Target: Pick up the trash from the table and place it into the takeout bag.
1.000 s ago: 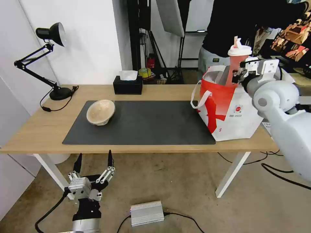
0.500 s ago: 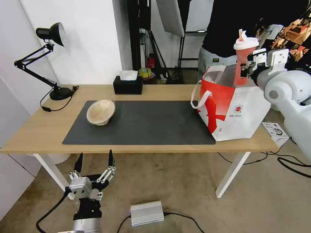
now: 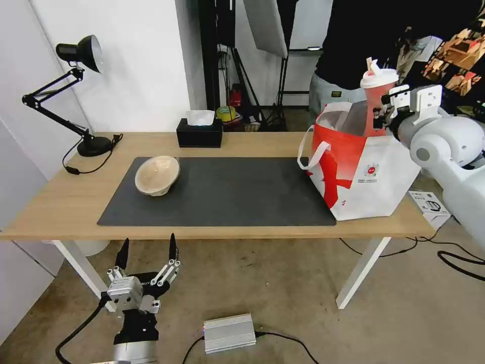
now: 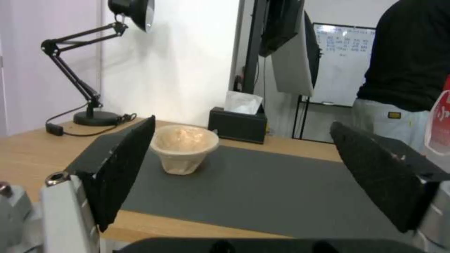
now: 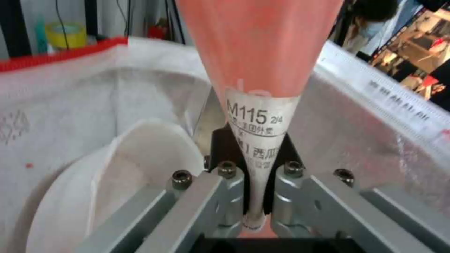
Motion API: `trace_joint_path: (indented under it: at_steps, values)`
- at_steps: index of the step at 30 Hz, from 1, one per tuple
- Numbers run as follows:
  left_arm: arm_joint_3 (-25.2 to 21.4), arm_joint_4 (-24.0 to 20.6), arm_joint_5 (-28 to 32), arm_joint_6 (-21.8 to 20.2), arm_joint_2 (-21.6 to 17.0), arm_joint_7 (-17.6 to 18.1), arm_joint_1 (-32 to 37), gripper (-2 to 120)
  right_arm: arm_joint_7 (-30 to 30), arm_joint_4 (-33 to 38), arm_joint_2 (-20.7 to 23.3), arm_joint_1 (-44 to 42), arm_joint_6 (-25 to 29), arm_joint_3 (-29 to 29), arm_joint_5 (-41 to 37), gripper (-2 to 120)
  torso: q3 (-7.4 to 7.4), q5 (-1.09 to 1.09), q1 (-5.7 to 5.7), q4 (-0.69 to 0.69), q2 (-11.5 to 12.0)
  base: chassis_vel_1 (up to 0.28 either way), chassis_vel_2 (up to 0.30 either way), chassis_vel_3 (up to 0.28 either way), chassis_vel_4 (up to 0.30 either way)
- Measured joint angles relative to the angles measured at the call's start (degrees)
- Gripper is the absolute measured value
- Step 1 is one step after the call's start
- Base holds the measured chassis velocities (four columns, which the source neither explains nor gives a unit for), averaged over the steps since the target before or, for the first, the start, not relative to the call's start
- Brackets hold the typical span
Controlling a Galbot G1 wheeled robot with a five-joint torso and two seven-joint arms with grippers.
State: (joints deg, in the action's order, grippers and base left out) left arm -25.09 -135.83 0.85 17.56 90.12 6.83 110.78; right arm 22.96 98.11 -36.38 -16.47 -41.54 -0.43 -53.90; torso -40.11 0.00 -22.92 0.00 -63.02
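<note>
Head view: we're looking down at the table (image 3: 242,144) with its dark mat (image 3: 227,194), our right arm up over the bag, our left arm hanging low.
Right gripper (image 3: 380,112): fingers clamped on the red cup (image 3: 376,103), holding it upright above the open top of the takeout bag (image 3: 361,174). The cup's lower part dips behind the bag's rim.
Cup up close: right wrist view has the cup (image 5: 262,80) pinched tight between our fingers (image 5: 225,182), printed label right at the pinch.
White bowl (image 5: 117,182): already lying inside the bag, tilted on its side against the lining, just beside the cup.
Bag: stands at the right end of the table, just right of the mat, white loop handle drooping off its left side.
Tan bowl (image 3: 156,174): sitting at the far left corner of the mat, tipped a bit. Left wrist view shows it (image 4: 184,147) too.
Left gripper (image 3: 146,258): parked below the near table edge, fingers spread wide, holding nothing.
Tissue box (image 3: 199,132): at the far edge of the table, well apart from the bowl.
Desk lamp (image 3: 76,96): far left corner.
</note>
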Motion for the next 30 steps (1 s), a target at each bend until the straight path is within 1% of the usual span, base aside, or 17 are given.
trace_joint_path:
  at_steps: [17,20,21,24,25,28,29,30]
  values:
    - [0.1,0.0,0.0,-0.1,-0.1,0.0,0.0,100,0.0,0.8,0.7,-2.4,0.1,-0.1,-0.1,4,0.0,0.0,0.0,0.0,0.0,0.0,0.0,0.0,0.0]
    - [0.1,0.0,-0.1,-0.1,-0.1,0.0,0.0,100,0.0,0.9,0.9,-2.5,0.1,0.0,-0.4,18,0.0,0.0,0.0,0.0,0.0,0.0,0.0,0.0,0.0]
    - [0.1,0.0,-0.1,-0.1,-0.1,0.0,0.0,100,0.0,0.9,0.9,-2.5,0.1,0.0,-0.4,18,0.0,0.0,0.0,0.0,0.0,0.0,0.0,0.0,0.0]
    - [0.0,-0.1,-0.1,-0.1,-0.1,0.0,0.1,100,-0.1,0.9,1.0,-2.3,0.1,0.2,-0.7,32,0.0,0.0,0.0,0.0,0.0,0.0,0.0,0.0,0.0]
    - [0.0,-0.1,-0.1,-0.1,-0.1,0.0,0.1,100,-0.1,0.9,1.0,-2.3,0.1,0.2,-0.7,32,0.0,0.0,0.0,0.0,0.0,0.0,0.0,0.0,0.0]
    - [-0.3,-0.3,0.2,-0.2,-0.1,0.1,0.1,100,-0.1,0.6,1.0,-2.3,0.1,0.3,-0.6,46,0.0,0.0,0.0,0.0,0.0,0.0,0.0,0.0,0.0]
    - [-0.3,-0.3,0.2,-0.2,-0.1,0.1,0.1,100,-0.1,0.6,1.0,-2.3,0.1,0.3,-0.6,46,0.0,0.0,0.0,0.0,0.0,0.0,0.0,0.0,0.0]
    - [-0.3,-0.3,0.2,-0.2,-0.1,0.1,0.1,100,-0.1,0.6,1.0,-2.3,0.1,0.3,-0.6,50,0.0,0.0,0.0,0.0,0.0,0.0,0.0,0.0,0.0]
